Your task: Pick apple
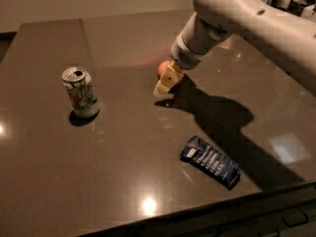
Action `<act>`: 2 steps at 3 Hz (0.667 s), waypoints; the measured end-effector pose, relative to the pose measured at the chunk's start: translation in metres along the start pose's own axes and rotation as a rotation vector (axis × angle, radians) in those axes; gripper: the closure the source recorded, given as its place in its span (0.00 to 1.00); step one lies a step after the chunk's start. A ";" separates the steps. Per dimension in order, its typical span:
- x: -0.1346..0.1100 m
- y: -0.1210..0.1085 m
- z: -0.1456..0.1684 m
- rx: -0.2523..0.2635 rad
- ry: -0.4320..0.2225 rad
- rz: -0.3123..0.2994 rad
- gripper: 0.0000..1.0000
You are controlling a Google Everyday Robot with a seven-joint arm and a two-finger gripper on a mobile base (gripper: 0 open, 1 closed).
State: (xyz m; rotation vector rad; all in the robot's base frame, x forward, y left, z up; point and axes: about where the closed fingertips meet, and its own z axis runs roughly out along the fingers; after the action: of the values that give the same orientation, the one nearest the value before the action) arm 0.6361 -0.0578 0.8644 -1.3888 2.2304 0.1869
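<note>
The apple [162,69] is small and red-orange and sits on the dark table [123,172] near its middle. Only its left part shows, because the gripper covers the rest. The gripper [166,83] hangs from the large white arm [247,19] that comes in from the upper right. Its cream-coloured fingertips reach down in front of the apple, close to the table top. I cannot see whether it touches the apple.
A green and white soda can [80,93] stands upright at the left. A dark blue snack packet [211,161] lies flat at the front right. The table's front edge runs along the bottom right. The arm casts a wide shadow to the right of the apple.
</note>
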 end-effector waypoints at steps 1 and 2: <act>0.000 -0.009 0.003 -0.013 0.002 0.003 0.36; -0.006 -0.012 -0.006 -0.029 -0.019 0.000 0.60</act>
State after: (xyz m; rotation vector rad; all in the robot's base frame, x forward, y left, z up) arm 0.6464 -0.0613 0.8744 -1.3970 2.2200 0.2326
